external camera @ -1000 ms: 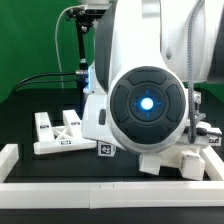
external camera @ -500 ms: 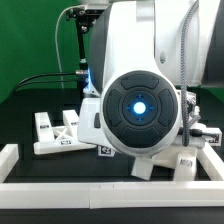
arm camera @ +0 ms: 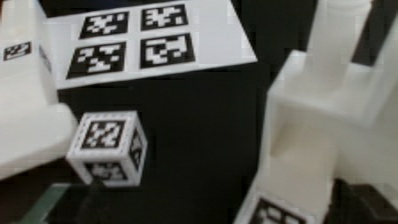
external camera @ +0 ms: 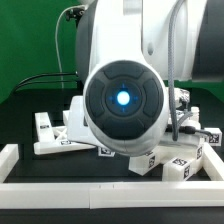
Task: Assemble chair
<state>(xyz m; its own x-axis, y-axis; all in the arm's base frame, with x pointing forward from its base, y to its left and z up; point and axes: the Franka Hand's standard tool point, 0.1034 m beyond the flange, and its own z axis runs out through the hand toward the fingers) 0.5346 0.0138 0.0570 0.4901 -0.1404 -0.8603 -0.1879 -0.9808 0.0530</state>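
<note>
In the wrist view my gripper (arm camera: 217, 216) is open. Its dark fingers (arm camera: 50, 208) show only dimly at the picture's lower corners, far apart. A tall white chair piece (arm camera: 329, 130) with a tag at its foot stands in the gap, nearer one finger and held by neither. A small white tagged cube (arm camera: 107, 148) lies close by on the black table. Another white chair part (arm camera: 25, 105) sits at the edge. In the exterior view the arm's round body (external camera: 122, 98) hides the gripper. White tagged pieces lie to its left (external camera: 52, 135) and right (external camera: 186, 160).
The marker board (arm camera: 134, 45) with its square tags lies flat on the black table just past the cube. A low white border rail (external camera: 110, 192) runs along the front and sides of the table. Cables (external camera: 40, 80) hang at the back left before a green backdrop.
The arm's body has swung toward the exterior view's left. More of the white tagged pieces on the right now shows. The pieces on the left have not moved.
</note>
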